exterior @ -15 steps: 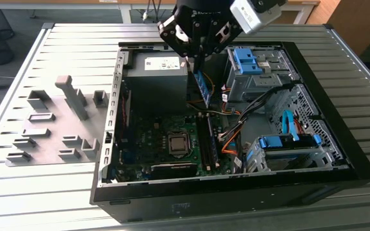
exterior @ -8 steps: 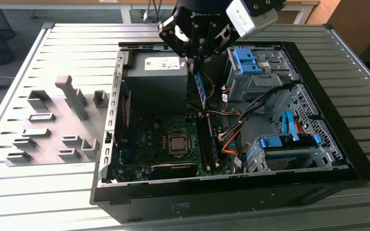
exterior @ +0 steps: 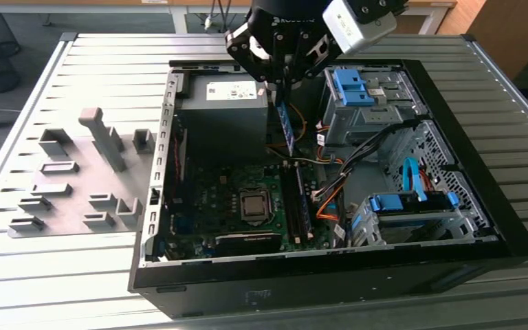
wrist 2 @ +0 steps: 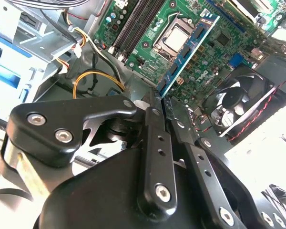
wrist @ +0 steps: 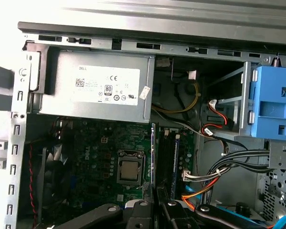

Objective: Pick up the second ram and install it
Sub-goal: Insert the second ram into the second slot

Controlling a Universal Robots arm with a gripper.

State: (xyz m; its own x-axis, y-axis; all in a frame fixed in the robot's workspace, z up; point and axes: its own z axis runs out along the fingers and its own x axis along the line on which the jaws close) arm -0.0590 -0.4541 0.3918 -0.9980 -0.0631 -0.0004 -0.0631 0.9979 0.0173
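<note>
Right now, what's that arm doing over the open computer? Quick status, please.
Fingers shut on the second ram. Ram held above the motherboard, not yet seated. One stick already in a slot; cables lie alongside.

A ribbed grey metal tabletop [exterior: 80, 275] carries an open black computer case [exterior: 337, 282] and, just beside it on the exterior view's left, a grey fixture plate [exterior: 71, 179] with upright holders.

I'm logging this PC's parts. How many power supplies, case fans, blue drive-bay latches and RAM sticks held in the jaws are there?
Power supply: 1
Case fan: 1
Blue drive-bay latches: 2
RAM stick in the jaws: 1
Total: 5
</note>
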